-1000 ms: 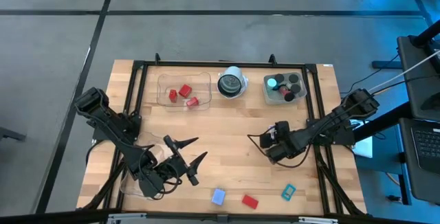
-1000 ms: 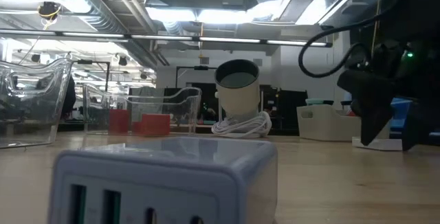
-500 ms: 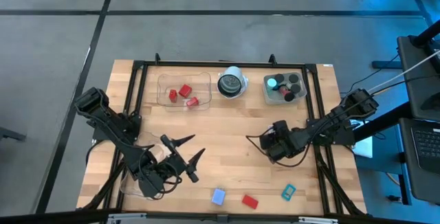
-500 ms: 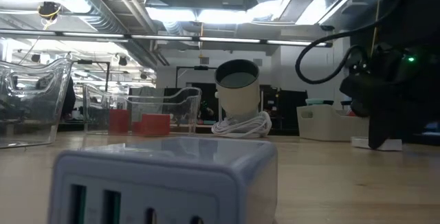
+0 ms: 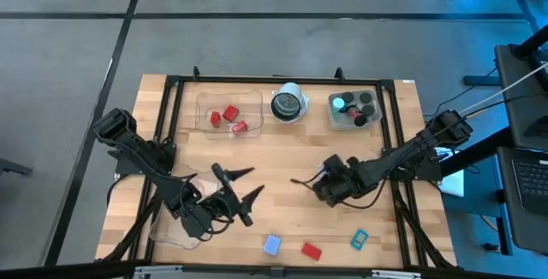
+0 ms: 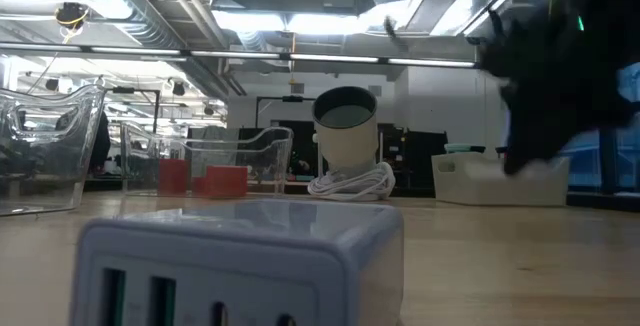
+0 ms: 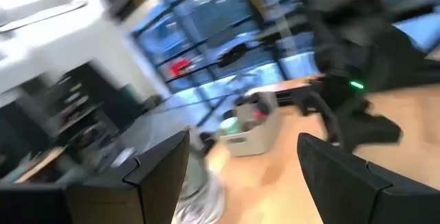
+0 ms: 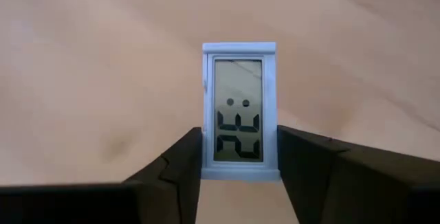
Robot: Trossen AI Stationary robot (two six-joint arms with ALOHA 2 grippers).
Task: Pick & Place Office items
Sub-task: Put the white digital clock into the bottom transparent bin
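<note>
My right gripper (image 5: 301, 181) hangs over the table's middle, shut on a pale-blue rectangle with a small digit display (image 8: 238, 107). My left gripper (image 5: 247, 185) stands open over the left front, nothing between its fingers (image 7: 244, 176). Three red blocks (image 5: 229, 115) lie in a clear tray (image 5: 205, 108) at the back. Black cylinders and a teal cap (image 5: 340, 103) sit in another tray (image 5: 334, 118). On the bare wood near the front edge lie a pale-blue rectangle (image 5: 271, 245), a red block (image 5: 311, 250) and a teal rectangle (image 5: 359, 240). My right gripper pinches the display piece by its two long sides (image 8: 205, 152), near one short end, between its two fingers (image 8: 175, 165). The fingers come from the table's right, slanting down, and lie along the piece. Its display faces the wrist camera, and it appears lifted clear of the wood.
A round white-rimmed object (image 5: 288, 104) stands at the back between the two trays. Another clear tray (image 5: 167, 228) lies under my left arm at the front left. A black frame (image 5: 171, 86) runs round the table top.
My right gripper has shut on the display piece, risen and gone toward the table's left edge with it. My left gripper has shifted a little toward the right edge, staying open.
</note>
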